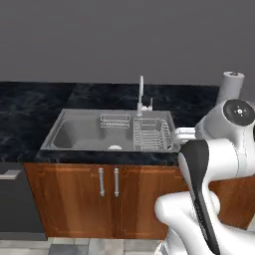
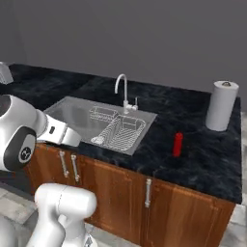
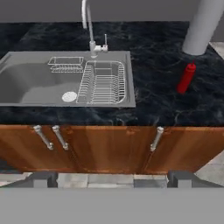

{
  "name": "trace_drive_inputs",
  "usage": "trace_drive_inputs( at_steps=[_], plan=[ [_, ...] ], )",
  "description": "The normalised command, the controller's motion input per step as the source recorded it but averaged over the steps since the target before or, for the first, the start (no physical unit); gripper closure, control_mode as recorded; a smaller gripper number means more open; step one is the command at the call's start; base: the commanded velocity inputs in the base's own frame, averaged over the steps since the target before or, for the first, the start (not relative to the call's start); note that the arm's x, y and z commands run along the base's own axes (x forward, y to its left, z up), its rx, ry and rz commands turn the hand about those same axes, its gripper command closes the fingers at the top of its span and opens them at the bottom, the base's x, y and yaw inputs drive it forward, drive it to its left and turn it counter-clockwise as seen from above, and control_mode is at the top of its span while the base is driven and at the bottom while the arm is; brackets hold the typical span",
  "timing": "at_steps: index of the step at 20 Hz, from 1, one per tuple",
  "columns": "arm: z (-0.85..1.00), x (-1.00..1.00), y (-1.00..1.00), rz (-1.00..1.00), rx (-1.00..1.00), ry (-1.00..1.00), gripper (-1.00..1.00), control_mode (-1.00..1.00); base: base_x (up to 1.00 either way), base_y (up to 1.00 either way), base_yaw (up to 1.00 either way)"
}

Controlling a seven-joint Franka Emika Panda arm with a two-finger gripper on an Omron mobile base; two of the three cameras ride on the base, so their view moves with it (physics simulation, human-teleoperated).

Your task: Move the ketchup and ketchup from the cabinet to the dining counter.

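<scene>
One all-red ketchup bottle [image 2: 178, 144] stands upright on the dining counter [image 2: 202, 159], at about four o'clock from the sink [image 2: 77, 118], near the paper towel roll [image 2: 221, 105]. The gripper [image 3: 112, 179], tips barely visible, is spread wide, holding nothing.

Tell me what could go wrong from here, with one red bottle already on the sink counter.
1. The ketchup bottle stands upright and narrow on the dining counter, near the paper towel roll; a second bottle set down close by could tip it.
2. The pincer is open and empty, facing the lower cabinet doors below the counter edge; reaching forward at a lower height could hit them.
3. The sink and dish rack lie left of the bottle; a bottle placed there would miss the counter.
</scene>
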Motion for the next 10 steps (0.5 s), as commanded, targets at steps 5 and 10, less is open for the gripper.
trace_drive_inputs(
  at_steps=[5, 10],
  plan=[
    [0.00, 0.00, 0.00, 0.00, 0.00, 0.00, -1.00, 1.00, -0.46, 0.58, 0.99],
    [0.00, 0.00, 0.00, 0.00, 0.00, 0.00, -1.00, 1.00, -0.38, 0.37, 1.00]
  ],
)
